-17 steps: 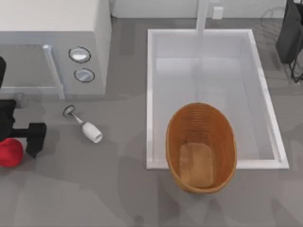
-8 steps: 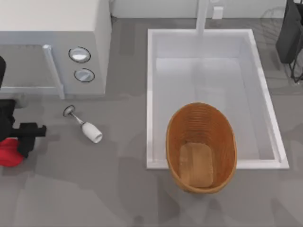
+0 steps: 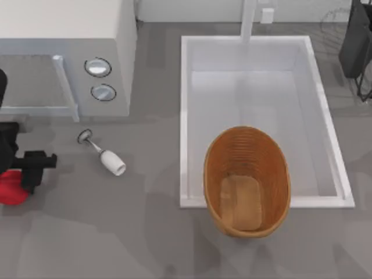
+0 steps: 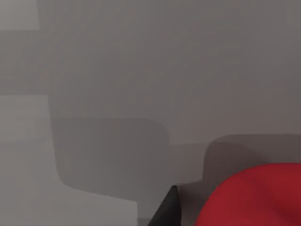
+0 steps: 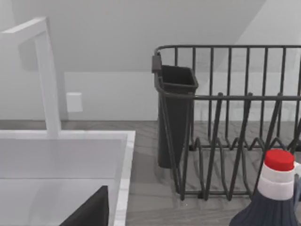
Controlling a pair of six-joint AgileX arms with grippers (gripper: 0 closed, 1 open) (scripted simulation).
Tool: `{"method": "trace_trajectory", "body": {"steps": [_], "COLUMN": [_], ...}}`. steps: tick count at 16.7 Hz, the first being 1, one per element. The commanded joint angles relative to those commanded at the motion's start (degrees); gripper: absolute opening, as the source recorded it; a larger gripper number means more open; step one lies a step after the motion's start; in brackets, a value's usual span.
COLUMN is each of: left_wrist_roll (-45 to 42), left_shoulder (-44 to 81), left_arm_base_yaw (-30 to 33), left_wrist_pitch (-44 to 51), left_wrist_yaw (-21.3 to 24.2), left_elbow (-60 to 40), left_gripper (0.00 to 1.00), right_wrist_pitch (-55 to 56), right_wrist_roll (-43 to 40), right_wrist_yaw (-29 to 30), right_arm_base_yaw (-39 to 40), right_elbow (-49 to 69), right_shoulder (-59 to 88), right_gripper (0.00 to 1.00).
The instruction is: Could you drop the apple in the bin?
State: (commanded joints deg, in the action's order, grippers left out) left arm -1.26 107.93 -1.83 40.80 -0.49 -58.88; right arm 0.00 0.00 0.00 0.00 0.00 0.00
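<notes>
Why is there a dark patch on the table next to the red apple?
In the left wrist view that soft-edged grey patch is a shadow on the table beside the apple; in the top view a similar faint shadow lies beside the wine glass.

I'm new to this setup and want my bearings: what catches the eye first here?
The bright red apple at the table's far left edge, with the left gripper right at it. Next, the orange-brown wicker bin straddling the near rim of the white sink, and a wine glass lying on its side between them.
</notes>
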Motion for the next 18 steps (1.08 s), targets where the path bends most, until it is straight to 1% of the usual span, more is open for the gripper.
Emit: {"method": "trace_trajectory", "body": {"steps": [3,5,7,13,15,18], "left_wrist_roll": [0.3,0.5,0.7,0.7,0.6,0.6], "left_shoulder": [-1.5,-2.7,-4.2,-7.7,-8.5,-10.0], "left_arm_base_yaw": [0.3,0.8,1.5,2.7,2.3,1.1], "left_wrist_pitch": [1.4,4.6,9.8,29.8,33.5,34.9], "left_wrist_yaw": [0.5,0.2,-0.1,-0.5,-0.2,0.3], "left_elbow": [-0.8,-2.4,-4.9,-14.6,-18.3,-23.0], "left_gripper": [0.00,0.00,0.00,0.00,0.00,0.00], "right_wrist_pitch": [0.0,0.0,0.0,0.0,0.0,0.0], "right_wrist_roll": [0.0,0.0,0.0,0.0,0.0,0.0], "right_wrist_yaw": [0.0,0.0,0.0,0.0,0.0,0.0], "right_arm_base_yaw": [0.0,0.0,0.0,0.0,0.0,0.0], "right_elbow": [0.0,0.0,0.0,0.0,0.0,0.0], "right_shoulder": [0.0,0.0,0.0,0.0,0.0,0.0], "right_gripper": [1.00,1.00,1.00,1.00,1.00,1.00]}}
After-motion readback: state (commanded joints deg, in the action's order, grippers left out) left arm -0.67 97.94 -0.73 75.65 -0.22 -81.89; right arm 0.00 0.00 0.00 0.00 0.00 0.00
